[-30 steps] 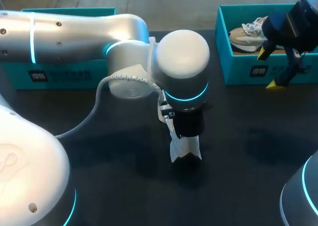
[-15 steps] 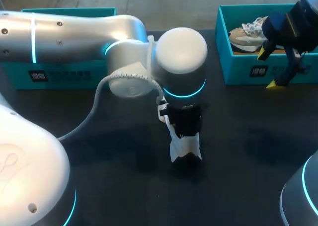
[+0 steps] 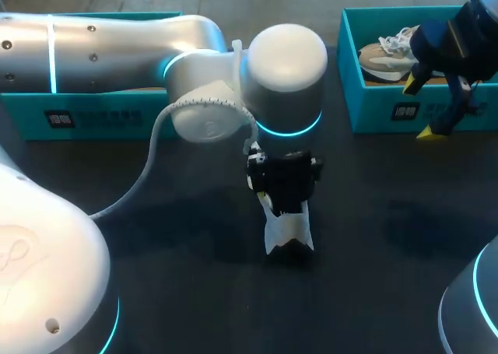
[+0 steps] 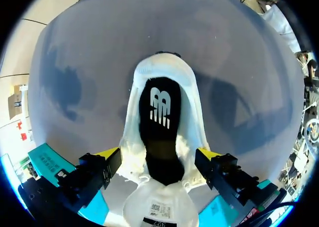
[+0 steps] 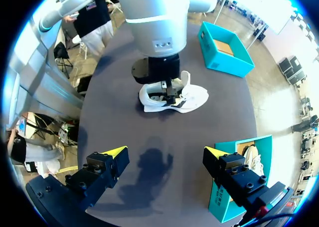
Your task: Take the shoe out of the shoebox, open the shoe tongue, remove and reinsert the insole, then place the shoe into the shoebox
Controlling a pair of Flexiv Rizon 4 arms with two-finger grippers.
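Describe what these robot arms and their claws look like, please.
The left arm and right arm are smooth, rounded silver with glowing cyan bands. A grey cable runs along the left one. The left gripper and right gripper are black and blocky, each with two yellow-tipped fingers.

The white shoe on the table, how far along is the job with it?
Unboxed: the white shoe lies on the table. In hand: the left gripper is at its opening, the black insole seated inside. Likely left: pull and refit the insole, then return the shoe to the empty shoebox.
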